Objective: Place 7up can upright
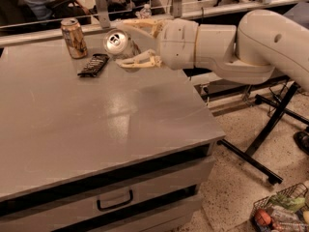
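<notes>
Silver-topped cylindrical 7up can (pixel 117 42) sideways in the hand (pixel 128 45) above smooth table (pixel 96 124)

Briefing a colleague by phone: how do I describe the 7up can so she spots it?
Over the far side of the grey table, the white arm reaches in from the right, gripper above the tabletop. Its jaws clamp the 7up can, tipped sideways with silver top showing, unlike the gold-brown can standing upright nearby.

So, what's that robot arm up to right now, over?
Claw shut on pale aluminium soda can, held sideways above grey table, far side. Upright gold-brown can and flat black packet on table close by.
</notes>
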You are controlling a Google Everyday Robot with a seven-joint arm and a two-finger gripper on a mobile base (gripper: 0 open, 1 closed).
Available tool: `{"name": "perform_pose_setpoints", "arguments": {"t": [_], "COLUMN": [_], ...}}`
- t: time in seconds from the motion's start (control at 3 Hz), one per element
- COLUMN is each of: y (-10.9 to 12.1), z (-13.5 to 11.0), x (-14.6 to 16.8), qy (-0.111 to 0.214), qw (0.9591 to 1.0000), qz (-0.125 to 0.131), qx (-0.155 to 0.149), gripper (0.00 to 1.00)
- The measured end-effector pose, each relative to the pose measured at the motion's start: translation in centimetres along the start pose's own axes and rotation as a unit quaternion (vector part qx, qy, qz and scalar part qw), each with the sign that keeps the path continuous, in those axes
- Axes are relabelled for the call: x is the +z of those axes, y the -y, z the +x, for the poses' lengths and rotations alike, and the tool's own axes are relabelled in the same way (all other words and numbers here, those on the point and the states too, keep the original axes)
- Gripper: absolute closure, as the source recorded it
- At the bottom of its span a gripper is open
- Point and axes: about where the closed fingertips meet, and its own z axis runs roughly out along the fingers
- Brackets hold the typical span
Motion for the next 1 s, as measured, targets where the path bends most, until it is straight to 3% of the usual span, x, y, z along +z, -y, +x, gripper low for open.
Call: {"name": "perform_pose_setpoints", "arguments": {"t": [0.33,1.0], "y": [0.3,-0.9], "z": [-1.0,-2.0], "x": [-0.7,-1.3], "qy": [0.031,0.075], "qw": [0.9966,0.9795], "qz": [0.031,0.034], "qx": [0.07,0.184], "gripper": [1.0,1.0]}}
